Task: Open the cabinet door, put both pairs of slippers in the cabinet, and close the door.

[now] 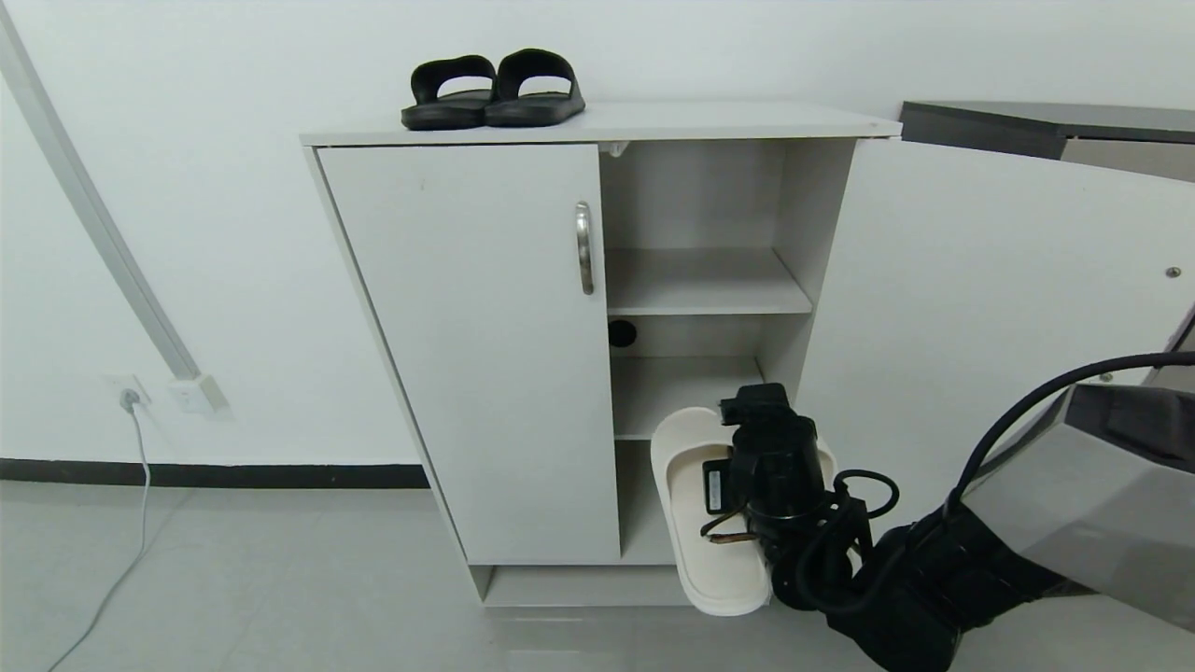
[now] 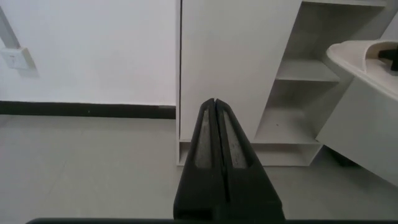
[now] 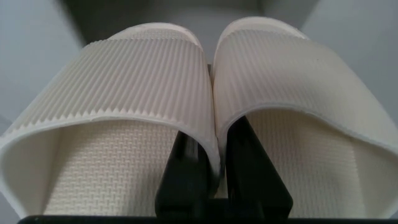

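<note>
R end effector w/ white slippers at open cabinet

Left gripper w/ fingers pressed flat together, low over grey floor, facing cabinet. Closed door beside open compartment w/ shelves. Cream slipper near shelves; wall socket & black baseboard on far side.

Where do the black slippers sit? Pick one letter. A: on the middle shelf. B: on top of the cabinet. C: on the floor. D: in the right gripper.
B: the black slippers rest side by side on the cabinet top; the right gripper holds the white slippers instead.
</note>
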Controlling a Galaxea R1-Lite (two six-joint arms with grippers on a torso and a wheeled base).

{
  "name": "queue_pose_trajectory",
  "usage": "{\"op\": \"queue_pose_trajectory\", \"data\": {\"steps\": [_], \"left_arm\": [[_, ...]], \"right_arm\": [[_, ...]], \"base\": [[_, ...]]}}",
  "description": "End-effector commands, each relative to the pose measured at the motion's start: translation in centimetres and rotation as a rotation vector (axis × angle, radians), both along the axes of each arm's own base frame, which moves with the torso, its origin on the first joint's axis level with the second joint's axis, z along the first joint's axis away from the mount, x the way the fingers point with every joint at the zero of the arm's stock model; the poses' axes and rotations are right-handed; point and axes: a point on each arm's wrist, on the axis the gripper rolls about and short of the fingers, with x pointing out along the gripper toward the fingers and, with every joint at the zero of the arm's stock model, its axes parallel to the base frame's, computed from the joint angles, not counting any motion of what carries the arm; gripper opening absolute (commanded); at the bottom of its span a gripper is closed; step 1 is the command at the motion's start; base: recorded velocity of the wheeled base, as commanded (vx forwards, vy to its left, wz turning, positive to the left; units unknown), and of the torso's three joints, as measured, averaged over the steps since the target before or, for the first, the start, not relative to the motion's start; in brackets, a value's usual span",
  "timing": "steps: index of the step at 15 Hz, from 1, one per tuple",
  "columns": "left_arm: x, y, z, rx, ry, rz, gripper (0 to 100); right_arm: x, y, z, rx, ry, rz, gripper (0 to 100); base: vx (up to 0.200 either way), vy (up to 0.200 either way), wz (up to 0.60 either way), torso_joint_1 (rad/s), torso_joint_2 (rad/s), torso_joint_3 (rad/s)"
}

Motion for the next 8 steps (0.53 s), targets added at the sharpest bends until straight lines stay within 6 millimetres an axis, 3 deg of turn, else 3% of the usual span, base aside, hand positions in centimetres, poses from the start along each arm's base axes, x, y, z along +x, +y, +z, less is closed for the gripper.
{"op": "queue_pose_trajectory", "data": {"steps": [1, 8], "left_arm": [[0.01, 0.00, 0.00, 0.000, 0.002, -0.001, 0], [0.01, 0.00, 0.00, 0.000, 0.002, 0.001, 0]], "right_arm": [[0.48, 0.37, -0.85, -0.008, 0.008, -0.003, 0], [0.80, 0.73, -1.33, -0.008, 0.015, 0.013, 0]], "base": [[0.000, 0.000, 0.00, 0.000, 0.00, 0.000], [0.000, 0.000, 0.00, 0.000, 0.00, 0.000]]}}
